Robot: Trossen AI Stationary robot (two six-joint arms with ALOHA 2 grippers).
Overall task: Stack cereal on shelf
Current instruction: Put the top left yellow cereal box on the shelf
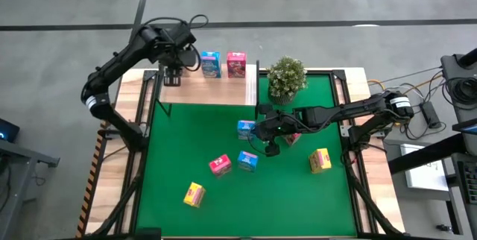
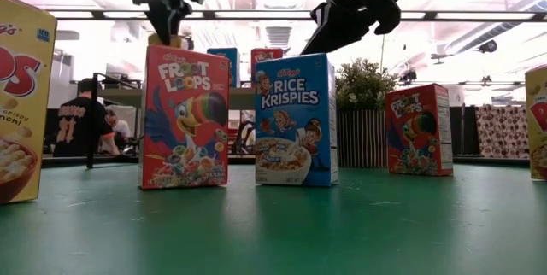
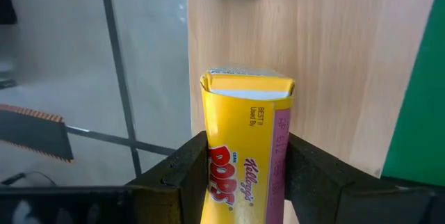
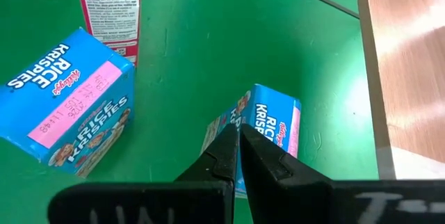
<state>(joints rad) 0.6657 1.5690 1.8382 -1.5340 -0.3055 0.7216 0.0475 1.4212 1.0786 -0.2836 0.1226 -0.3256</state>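
Note:
My left gripper point(image 1: 173, 74) is over the left end of the shelf point(image 1: 223, 92), a light-wood board, and is shut on a yellow cereal box point(image 3: 243, 133). A blue box point(image 1: 211, 64) and a pink-red box point(image 1: 236, 64) stand on the shelf's far edge. My right gripper point(image 4: 238, 132) is shut and hangs over the mat above a blue box point(image 4: 268, 123); in the low view this gripper point(image 2: 329, 27) is above the boxes' tops. A red box point(image 1: 292, 138) shows partly beside it. My left gripper pinches the yellow box between its two fingers point(image 3: 184, 172), one on each broad face point(image 3: 229, 175), coming from above and pointing down. The box hangs upright below the fingers with its lower end point(image 3: 247, 81) toward the shelf board. Whether that end touches the board I cannot tell.
Loose boxes stand on the green mat point(image 1: 298, 203): blue, blue point(image 1: 247, 160), pink-red point(image 1: 220, 165), red, yellow point(image 1: 194, 194) and yellow point(image 1: 320, 160). A potted plant point(image 1: 286, 78) stands at the shelf's right end. A person point(image 2: 85, 121) shows in the room beyond.

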